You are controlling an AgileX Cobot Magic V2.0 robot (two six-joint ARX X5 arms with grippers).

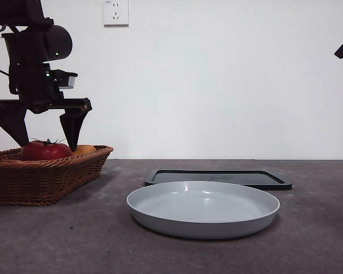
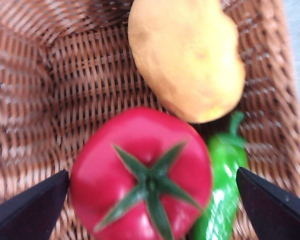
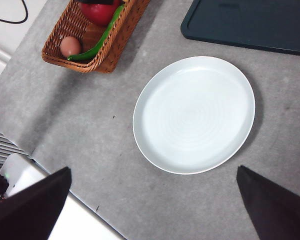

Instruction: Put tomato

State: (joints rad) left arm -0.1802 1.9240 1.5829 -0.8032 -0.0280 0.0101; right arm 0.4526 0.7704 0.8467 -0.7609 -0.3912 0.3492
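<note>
My left gripper (image 2: 150, 200) hung over basket (image 1: 46, 177), jaws wide either side of tomato (image 2: 142, 172), not gripping. Tomato sat in basket beside pepper (image 2: 222, 190). Plate (image 1: 203, 214) on bench bare. My right gripper (image 3: 150, 200) waited, spread wide. Grasp, carry, placing all remained

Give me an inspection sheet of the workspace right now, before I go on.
Surface: grey table, bare around the plate.
Job's things: tomato lies in the basket; white plate is empty.
Clutter: orange fruit, green pepper and an egg share the basket; a dark tray lies behind the plate.
Grippers: left end effector open, straddling the tomato, not touching; right end effector open, high over the table.
Cables: black cable off the table's edge.
Surroundings: white wall, socket.
</note>
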